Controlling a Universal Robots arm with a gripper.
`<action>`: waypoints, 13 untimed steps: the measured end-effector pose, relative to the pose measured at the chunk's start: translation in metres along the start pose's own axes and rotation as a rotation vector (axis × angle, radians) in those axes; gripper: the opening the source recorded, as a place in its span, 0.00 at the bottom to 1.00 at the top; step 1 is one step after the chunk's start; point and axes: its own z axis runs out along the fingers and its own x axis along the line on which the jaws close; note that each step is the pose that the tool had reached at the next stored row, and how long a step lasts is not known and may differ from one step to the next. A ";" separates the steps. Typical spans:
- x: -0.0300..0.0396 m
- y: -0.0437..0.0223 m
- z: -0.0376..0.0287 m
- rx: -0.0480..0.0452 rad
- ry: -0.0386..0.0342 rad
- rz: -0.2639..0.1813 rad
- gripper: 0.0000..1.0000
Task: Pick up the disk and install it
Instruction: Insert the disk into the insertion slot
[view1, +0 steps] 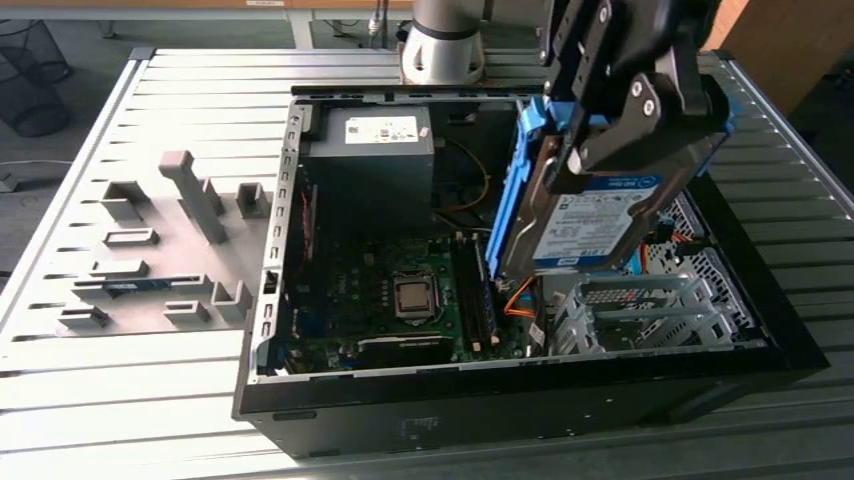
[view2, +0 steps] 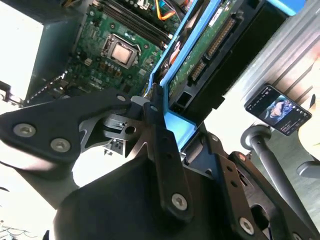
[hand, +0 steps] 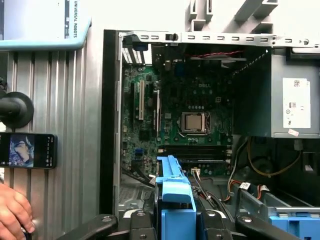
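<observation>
Robot's black hand (view1: 617, 140) is pinching the top end of the flat silver-grey disk (view1: 587, 228) with a white-and-blue label and bright blue plastic side rails. Disk hangs tilted, almost upright, over the open black computer case (view1: 534, 375), lower edge near the silver metal drive cage (view1: 647, 305). Case sits on the grey slatted metal counter (view1: 160, 385).
</observation>
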 end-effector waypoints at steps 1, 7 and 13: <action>0.0023 -0.0001 0.0003 0.0000 0.0001 0.000 0.36; 0.0039 -0.0015 0.0011 0.0000 0.0001 0.000 0.36; 0.0039 -0.0017 0.0012 0.0000 0.0001 0.000 0.36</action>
